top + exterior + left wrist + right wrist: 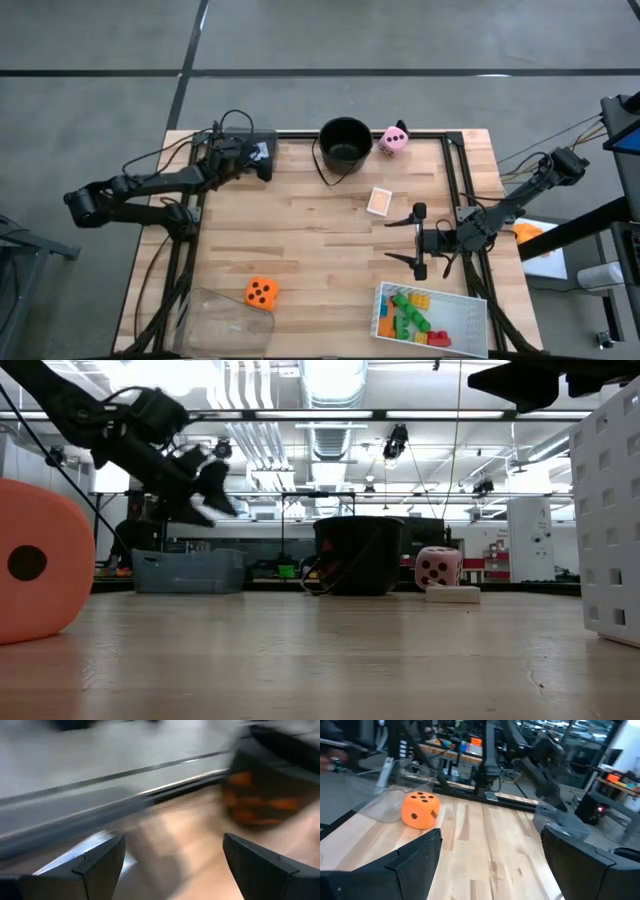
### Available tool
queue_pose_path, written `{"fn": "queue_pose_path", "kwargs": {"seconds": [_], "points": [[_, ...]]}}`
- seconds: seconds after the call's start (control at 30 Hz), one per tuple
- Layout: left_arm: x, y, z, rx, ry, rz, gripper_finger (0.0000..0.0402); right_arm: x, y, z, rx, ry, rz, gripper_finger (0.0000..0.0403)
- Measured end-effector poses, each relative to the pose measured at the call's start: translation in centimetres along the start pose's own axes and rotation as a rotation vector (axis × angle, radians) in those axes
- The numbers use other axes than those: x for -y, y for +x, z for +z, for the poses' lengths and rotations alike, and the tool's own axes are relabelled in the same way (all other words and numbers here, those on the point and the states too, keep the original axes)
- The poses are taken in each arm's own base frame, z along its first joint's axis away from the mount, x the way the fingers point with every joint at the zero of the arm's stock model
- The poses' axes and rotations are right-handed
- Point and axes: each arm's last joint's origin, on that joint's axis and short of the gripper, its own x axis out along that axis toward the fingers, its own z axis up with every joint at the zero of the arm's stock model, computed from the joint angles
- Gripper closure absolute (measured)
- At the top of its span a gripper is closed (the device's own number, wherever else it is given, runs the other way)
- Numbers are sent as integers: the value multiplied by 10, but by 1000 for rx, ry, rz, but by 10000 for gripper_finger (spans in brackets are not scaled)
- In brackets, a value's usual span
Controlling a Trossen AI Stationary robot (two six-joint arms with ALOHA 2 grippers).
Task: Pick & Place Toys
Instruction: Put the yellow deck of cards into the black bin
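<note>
Hovering empty, jaws apart: left gripper (262, 160) over grey bin (345, 141); right gripper (417, 241) beside white tray (478, 302). Orange die (261, 292), playing card (379, 201) loose on tabletop. Risk: card lies flat, fingers may slide over it.

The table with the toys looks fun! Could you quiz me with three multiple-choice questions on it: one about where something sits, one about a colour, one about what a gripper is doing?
1. Where is the pink die?
A. beside the black bucket
B. inside the white tray
C. in the right gripper

2. What colour is the die near the clear tray?
A. blue
B. orange
C. green

3. How is the right gripper?
A. shut on a card
B. shut on a brick
C. open, holding nothing

Answers: 1 A, it sits just right of the bucket at the table's far edge; 2 B, orange with black dots; 3 C, its fingers stand apart over bare wood.
</note>
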Motion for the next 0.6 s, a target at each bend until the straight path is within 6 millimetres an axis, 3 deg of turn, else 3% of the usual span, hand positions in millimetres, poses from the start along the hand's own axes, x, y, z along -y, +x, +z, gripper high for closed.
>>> {"fn": "queue_pose_path", "kwargs": {"seconds": [0.2,0.6], "points": [[38,-12,6,95,106,-366,68,13,8,-3,-46,40,-132,64],[105,-54,-24,94,306,-722,67,80,59,-1,-497,206,-265,76]]}}
